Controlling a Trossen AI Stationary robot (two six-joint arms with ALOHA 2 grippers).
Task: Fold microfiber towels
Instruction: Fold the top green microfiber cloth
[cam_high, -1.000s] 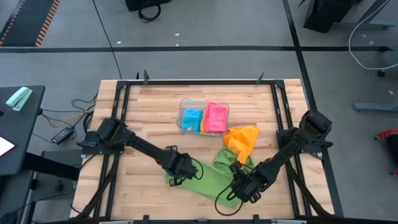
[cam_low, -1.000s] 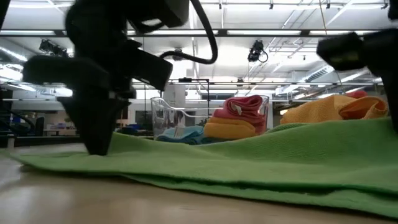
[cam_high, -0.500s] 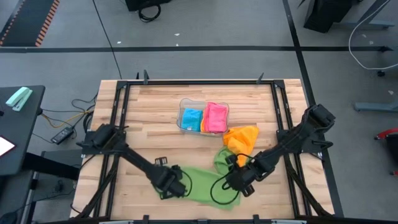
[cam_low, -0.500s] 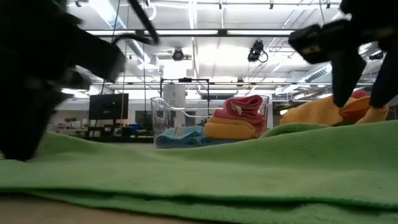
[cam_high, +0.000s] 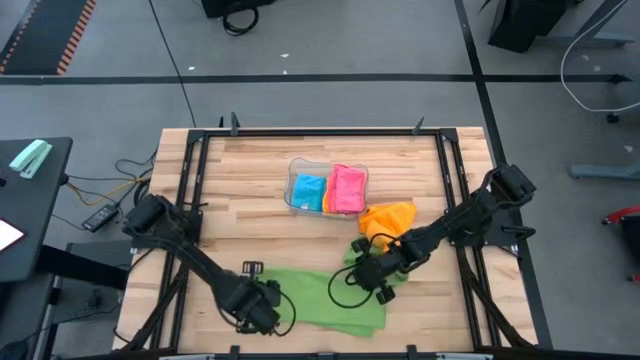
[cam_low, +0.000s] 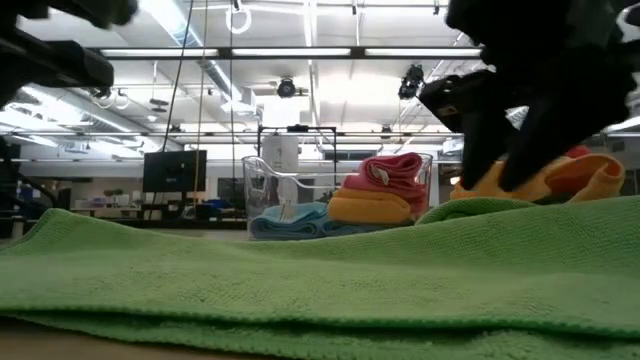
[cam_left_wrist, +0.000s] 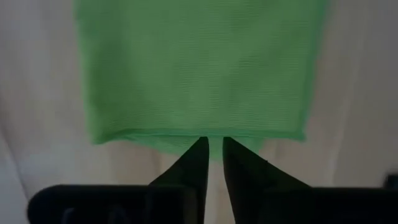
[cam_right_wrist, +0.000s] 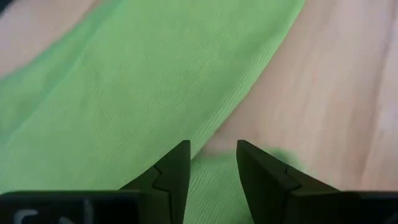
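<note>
Green towel (cam_high: 325, 298) lies spread flat.

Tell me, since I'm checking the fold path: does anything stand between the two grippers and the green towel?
Nothing visible does. The left gripper has its fingers nearly closed above the green towel's edge. The right gripper, fingers apart, sits directly over the towel. The orange towel lies beyond, apart.

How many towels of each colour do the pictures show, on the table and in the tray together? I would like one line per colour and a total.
Green towels: 2, one spread on the table, one crumpled by the loose orange towel
Orange towels: 2, one loose on the table, one in the clear tray
Blue towel: 1, in the tray
Pink towel: 1, in the tray
Total: 6 towels
</note>
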